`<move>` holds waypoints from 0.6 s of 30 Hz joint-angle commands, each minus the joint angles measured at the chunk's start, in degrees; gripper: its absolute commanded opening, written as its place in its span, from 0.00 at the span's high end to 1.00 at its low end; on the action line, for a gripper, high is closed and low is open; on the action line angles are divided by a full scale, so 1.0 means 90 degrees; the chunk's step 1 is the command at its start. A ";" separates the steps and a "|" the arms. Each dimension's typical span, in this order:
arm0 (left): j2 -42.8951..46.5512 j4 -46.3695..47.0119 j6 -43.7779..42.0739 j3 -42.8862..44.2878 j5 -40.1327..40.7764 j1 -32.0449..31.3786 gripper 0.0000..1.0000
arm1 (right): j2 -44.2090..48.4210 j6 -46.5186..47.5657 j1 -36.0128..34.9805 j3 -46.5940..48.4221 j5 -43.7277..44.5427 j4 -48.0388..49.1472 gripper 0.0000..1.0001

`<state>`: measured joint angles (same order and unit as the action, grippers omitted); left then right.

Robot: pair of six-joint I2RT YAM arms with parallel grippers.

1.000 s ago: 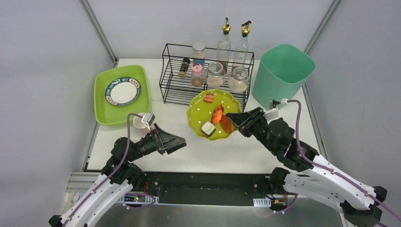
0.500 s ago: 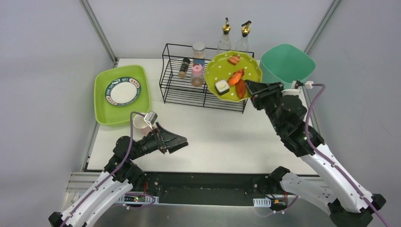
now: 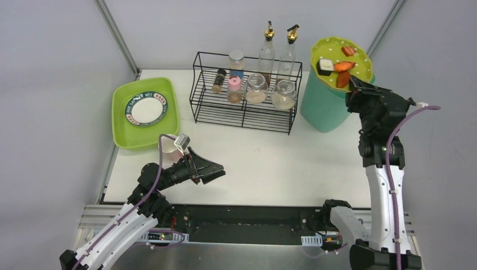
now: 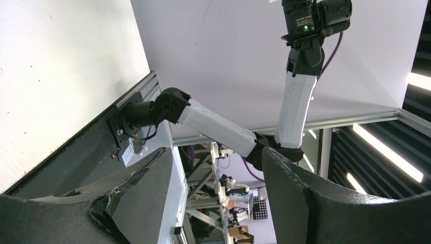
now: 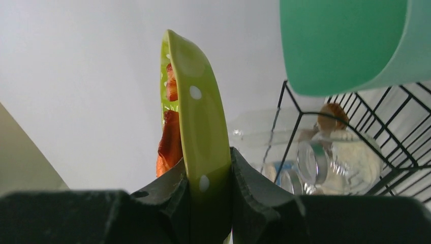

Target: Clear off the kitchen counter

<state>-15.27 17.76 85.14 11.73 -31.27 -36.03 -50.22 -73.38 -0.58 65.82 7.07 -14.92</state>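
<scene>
The kitchen counter [image 3: 264, 163] is a wide white tabletop. My right gripper [image 3: 355, 87] is shut on the rim of a lime-green dotted plate [image 3: 339, 59], held high over the teal bin [image 3: 326, 95]. The plate carries orange food scraps [image 3: 344, 73] and a white-and-dark piece [image 3: 325, 65]. In the right wrist view the plate [image 5: 201, 122] stands edge-on between my fingers, with the scraps [image 5: 169, 137] on its left face. My left gripper [image 3: 216, 169] is open and empty, well above the counter's front left, next to a small pink cup [image 3: 167, 144].
A black wire rack [image 3: 244, 95] with spice jars and two oil bottles stands at the back. A lime-green square tub [image 3: 144, 112] holding a patterned plate [image 3: 146, 108] sits at the left. The black front rail [image 3: 247, 222] runs below.
My right arm has lifted the plate further up and right, from in front of the rack to above the teal bin. The left arm has barely moved.
</scene>
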 commanded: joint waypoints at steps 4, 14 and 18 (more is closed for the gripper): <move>-0.0259 0.0791 0.0133 -0.0107 -0.0250 -0.0010 0.33 | -0.0306 -0.0696 0.1697 0.0856 -0.1428 0.0805 1.00; -0.0723 0.1176 0.0042 -0.0110 -0.0736 -0.0010 0.33 | -0.1142 0.0722 0.2789 0.1288 -0.1629 0.0098 1.00; -0.0854 0.1345 0.0067 -0.0121 -0.0844 -0.0012 0.33 | -0.1684 0.1360 0.2828 0.1693 -0.1680 -0.0083 1.00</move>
<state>-22.13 24.21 85.97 10.72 -36.01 -36.03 -63.35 -65.80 24.47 72.88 -4.12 -24.47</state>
